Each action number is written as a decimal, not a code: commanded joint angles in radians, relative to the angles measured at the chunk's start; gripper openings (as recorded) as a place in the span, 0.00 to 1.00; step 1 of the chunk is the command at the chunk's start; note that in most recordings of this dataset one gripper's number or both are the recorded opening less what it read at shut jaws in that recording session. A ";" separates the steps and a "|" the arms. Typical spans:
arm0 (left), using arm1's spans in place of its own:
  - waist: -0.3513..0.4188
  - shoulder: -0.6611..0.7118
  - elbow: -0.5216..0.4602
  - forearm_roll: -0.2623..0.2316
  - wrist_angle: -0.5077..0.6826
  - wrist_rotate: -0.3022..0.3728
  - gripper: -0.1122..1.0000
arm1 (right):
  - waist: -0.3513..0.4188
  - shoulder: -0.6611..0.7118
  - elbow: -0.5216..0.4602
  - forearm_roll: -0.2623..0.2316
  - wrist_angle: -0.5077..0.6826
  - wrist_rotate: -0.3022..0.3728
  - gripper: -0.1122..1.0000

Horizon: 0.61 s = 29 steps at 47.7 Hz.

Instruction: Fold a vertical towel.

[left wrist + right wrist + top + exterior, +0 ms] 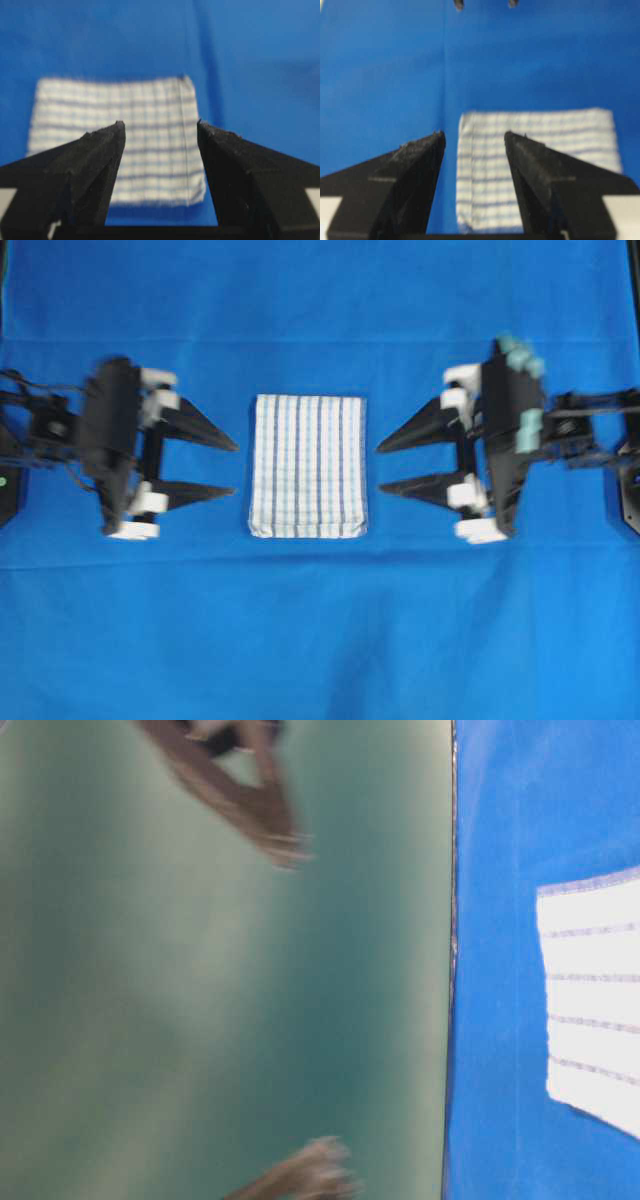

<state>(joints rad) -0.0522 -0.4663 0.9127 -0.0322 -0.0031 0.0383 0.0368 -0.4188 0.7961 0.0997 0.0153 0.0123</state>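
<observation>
A rectangular white towel with thin blue and grey lengthwise stripes and a faint check weave (307, 466) lay flat at the middle of the bench, on a large plain blue table cloth (320, 630). It looked folded, with a thicker rounded edge along its near side in the overhead view. The left black pincer (231, 468) hung just left of the towel, its two pointed fingers (102, 150) spread apart and aimed at the cloth without touching it. The right black pincer (383, 468) mirrored it on the other side, its tips likewise spread and clear of the towel. In the table-level view the towel's edge (592, 1000) showed sharply against the blue cloth.
</observation>
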 commanded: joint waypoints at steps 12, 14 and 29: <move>0.035 -0.353 0.061 0.000 0.086 0.026 0.61 | -0.063 -0.319 0.055 -0.060 0.106 -0.002 0.61; 0.038 -0.394 0.069 0.000 0.100 0.028 0.61 | -0.069 -0.365 0.066 -0.061 0.123 0.000 0.61; 0.058 -0.692 0.216 0.000 0.170 0.028 0.61 | -0.104 -0.681 0.252 -0.063 0.179 0.005 0.61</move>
<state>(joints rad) -0.0031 -1.0999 1.1014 -0.0322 0.1703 0.0690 -0.0568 -1.0492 1.0155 0.0383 0.1979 0.0138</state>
